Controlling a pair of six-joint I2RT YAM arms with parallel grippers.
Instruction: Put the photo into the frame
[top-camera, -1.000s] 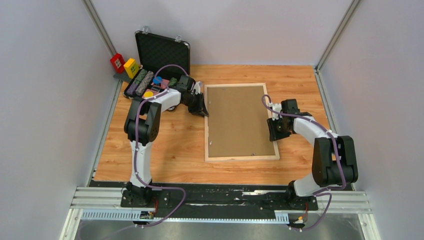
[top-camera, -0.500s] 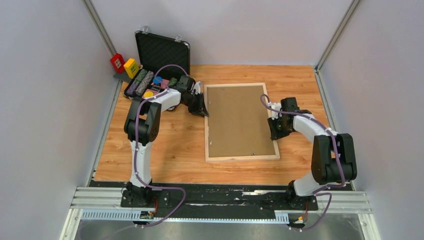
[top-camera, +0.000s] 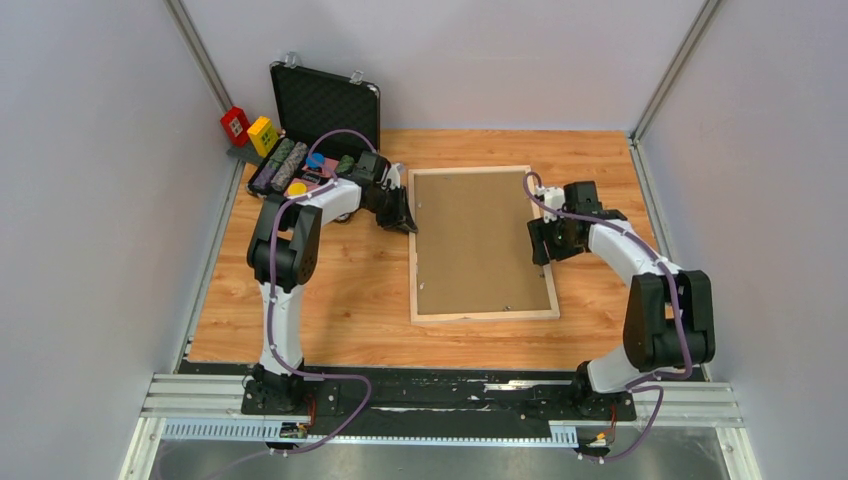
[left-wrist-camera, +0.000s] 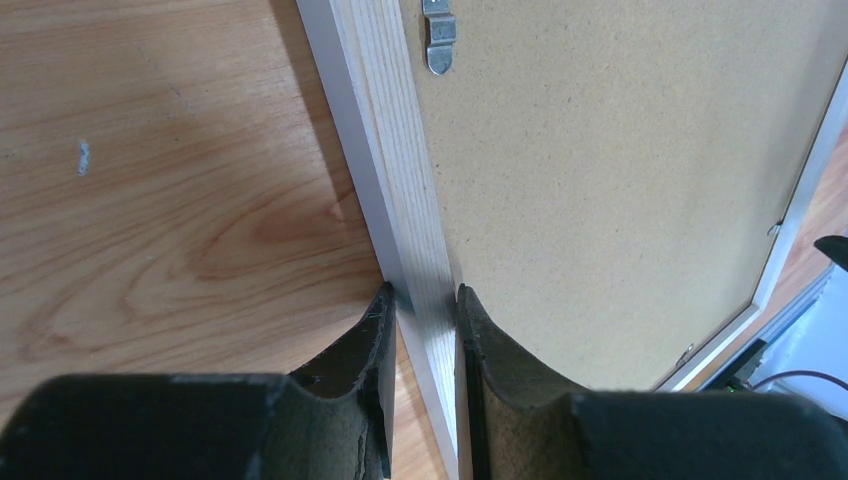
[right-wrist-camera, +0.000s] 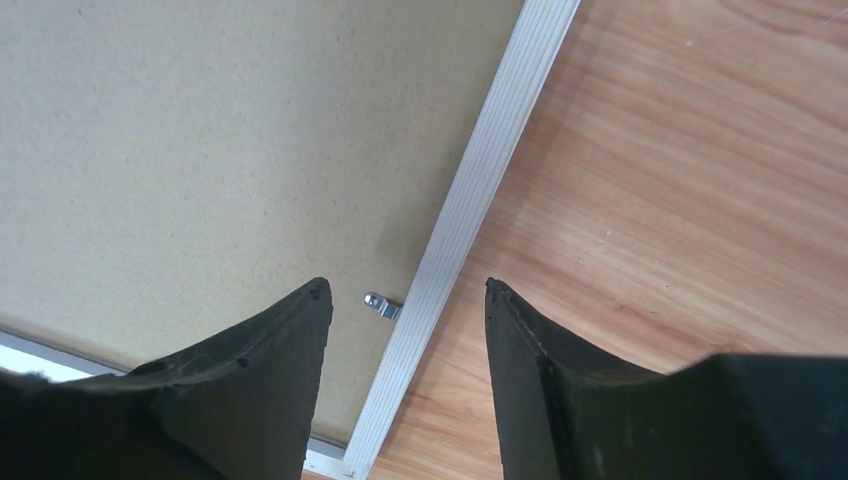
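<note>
frame (top-camera: 485, 315) face-down mid-table (top-camera: 330, 290), board (top-camera: 475, 240) up; photo not visible | left gripper (left-wrist-camera: 425, 300) narrow, pinching frame's left edge, likely to steady it | right gripper (right-wrist-camera: 405, 288) wide, straddling right edge over clip (right-wrist-camera: 380, 304), likely its target

Count from the top view:
- One frame (top-camera: 413, 280), pale wood, centre.
- One brown backing board (top-camera: 475, 240) inside it.
- Two arms: left arm (top-camera: 285, 250) and right arm (top-camera: 660, 310).
- Two grippers, left gripper (top-camera: 405, 222) and right gripper (top-camera: 540, 245), with two fingers each.
- One black case (top-camera: 325, 100), upper left, lid up. The coloured bits inside are too small to count.
- Two small boxes beside the case: one red box (top-camera: 235, 124), one yellow box (top-camera: 262, 131).
- Metal fittings on the board: several, among them one hanger (left-wrist-camera: 439, 40) at the top of the left wrist view, one clip (right-wrist-camera: 381, 304) at lower centre of the right wrist view.
</note>
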